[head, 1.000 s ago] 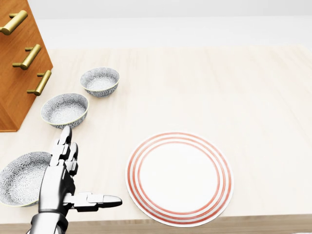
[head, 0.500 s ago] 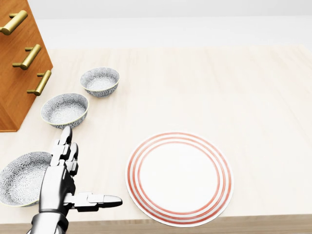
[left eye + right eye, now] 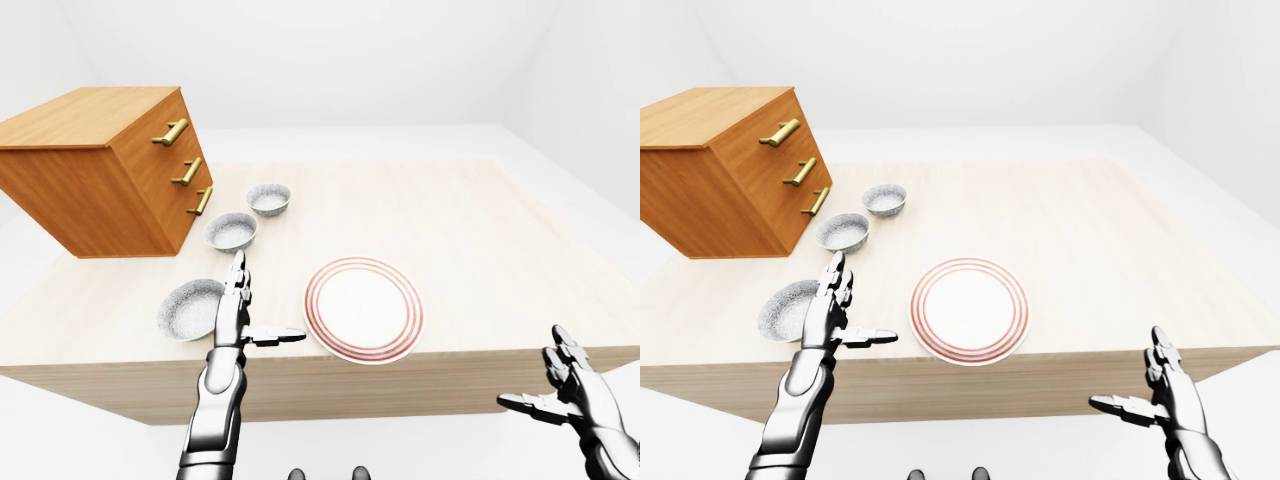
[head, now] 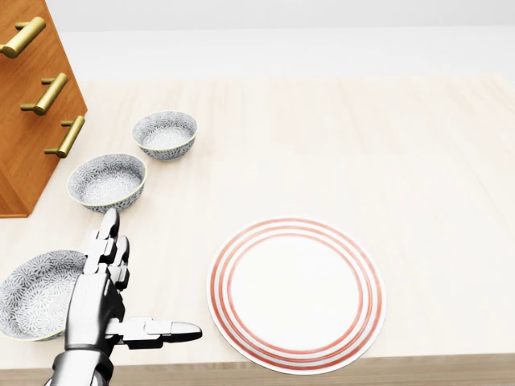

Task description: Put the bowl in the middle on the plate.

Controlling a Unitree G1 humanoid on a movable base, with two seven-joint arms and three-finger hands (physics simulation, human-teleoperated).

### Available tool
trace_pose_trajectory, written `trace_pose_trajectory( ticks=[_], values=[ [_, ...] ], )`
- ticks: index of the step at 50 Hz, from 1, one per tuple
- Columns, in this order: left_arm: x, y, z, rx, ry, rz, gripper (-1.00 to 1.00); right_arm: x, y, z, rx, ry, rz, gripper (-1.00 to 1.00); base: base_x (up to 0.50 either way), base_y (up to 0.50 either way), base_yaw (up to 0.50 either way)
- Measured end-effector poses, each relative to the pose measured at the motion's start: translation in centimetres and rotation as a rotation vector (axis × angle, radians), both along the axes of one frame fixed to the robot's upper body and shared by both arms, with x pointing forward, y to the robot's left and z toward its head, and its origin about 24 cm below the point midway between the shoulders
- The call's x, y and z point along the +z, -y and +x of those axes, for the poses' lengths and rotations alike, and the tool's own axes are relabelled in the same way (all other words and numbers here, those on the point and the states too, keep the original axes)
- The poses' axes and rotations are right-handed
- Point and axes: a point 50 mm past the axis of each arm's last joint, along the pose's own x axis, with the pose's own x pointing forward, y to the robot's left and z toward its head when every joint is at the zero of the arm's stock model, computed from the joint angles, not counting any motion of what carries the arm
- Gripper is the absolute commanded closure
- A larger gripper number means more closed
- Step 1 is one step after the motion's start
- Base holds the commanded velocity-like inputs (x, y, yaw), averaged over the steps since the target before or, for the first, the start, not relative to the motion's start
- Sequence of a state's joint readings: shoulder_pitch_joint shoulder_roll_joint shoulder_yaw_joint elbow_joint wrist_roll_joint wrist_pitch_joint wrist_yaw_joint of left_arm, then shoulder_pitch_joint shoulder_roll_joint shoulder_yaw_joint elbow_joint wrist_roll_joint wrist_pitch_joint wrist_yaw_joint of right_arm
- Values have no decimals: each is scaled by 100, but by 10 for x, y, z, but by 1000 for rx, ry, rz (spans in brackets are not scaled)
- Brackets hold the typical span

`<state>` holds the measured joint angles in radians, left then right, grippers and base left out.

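Note:
Three patterned grey bowls stand in a slanted row at the left of the head view. The middle bowl sits between a smaller bowl above it and a larger bowl at the bottom left. A white plate with red rings lies at the bottom centre. My left hand is open, fingers pointing up just below the middle bowl, thumb out towards the plate, holding nothing. Beyond the table's near edge, at the lower right of the left-eye view, my right hand is open and holds nothing.
A wooden drawer cabinet with brass handles stands at the left, close beside the bowls. The light wooden table stretches wide to the right of the plate. Its near edge runs just below the plate.

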<state>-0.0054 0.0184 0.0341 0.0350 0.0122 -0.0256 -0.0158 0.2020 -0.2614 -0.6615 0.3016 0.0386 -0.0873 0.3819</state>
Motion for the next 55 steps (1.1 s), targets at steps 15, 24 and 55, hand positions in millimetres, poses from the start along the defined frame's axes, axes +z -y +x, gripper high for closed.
trace_pose_trajectory(
  ticks=[15, 24, 55],
  values=[
    [0, 0, 0, 0, 0, 0, -100, -1, -2, 1, 5, -1, 8, -100, 0, 0, 0],
    [0, 0, 0, 0, 0, 1, -100, -4, -4, 1, 15, -14, 8, -100, 0, 0, 0],
    [0, 0, 0, -1, -1, 3, -100, -9, -4, -2, 29, -45, 15, -100, 4, 0, 0]
  ],
)
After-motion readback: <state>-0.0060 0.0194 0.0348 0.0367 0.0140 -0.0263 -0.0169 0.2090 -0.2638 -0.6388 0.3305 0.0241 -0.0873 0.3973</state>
